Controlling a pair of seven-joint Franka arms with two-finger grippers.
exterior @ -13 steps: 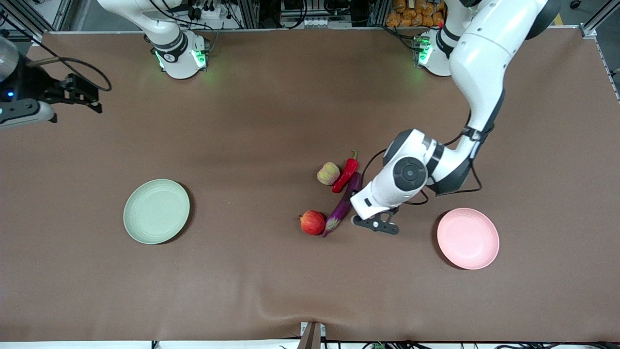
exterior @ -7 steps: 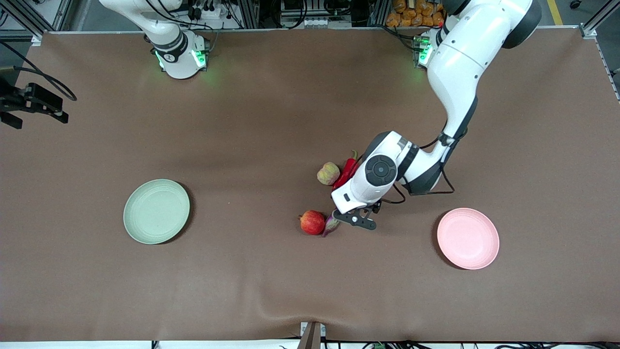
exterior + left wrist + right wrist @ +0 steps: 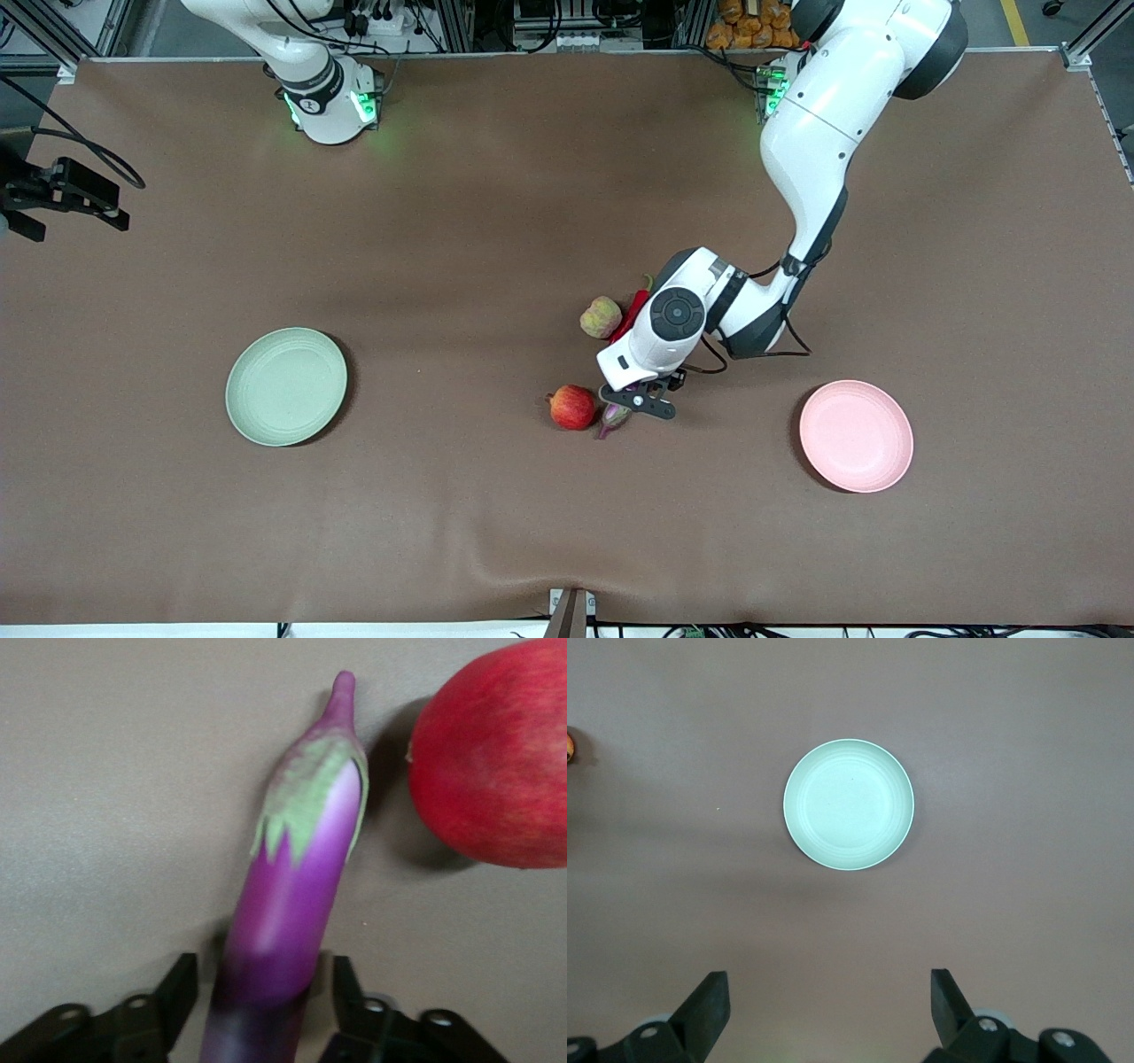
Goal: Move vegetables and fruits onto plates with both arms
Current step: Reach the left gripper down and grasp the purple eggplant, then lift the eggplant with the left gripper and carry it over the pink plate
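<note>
- Both plates are bare: the pale green plate (image 3: 286, 386) lies toward the right arm's end of the table and the pale pink plate (image 3: 856, 435) toward the left arm's end, so no transfer is finished.
- All four items lie clustered on the table (image 3: 496, 213) between the plates, somewhat closer to the pink one.
- The left end effector (image 3: 261, 1001) is low over the eggplant (image 3: 292, 904), its fingers spread wide on either side of the purple body with a small gap each way; the grasp looks about to be made, not made.
- The red apple-like fruit (image 3: 571, 407) lies just beside the eggplant's stem end, nearer the front camera than the ribbed yellow-green fruit (image 3: 601, 316).
- The right arm waits; the right end effector (image 3: 828, 1005) hangs wide open and empty, high above the green plate.
- Hidden: in the front view the left arm's wrist covers most of the eggplant and part of the chili pepper (image 3: 634, 310), leaving much of its red length and its stem in view.
- Whether the chili touches the eggplant cannot be told.
</note>
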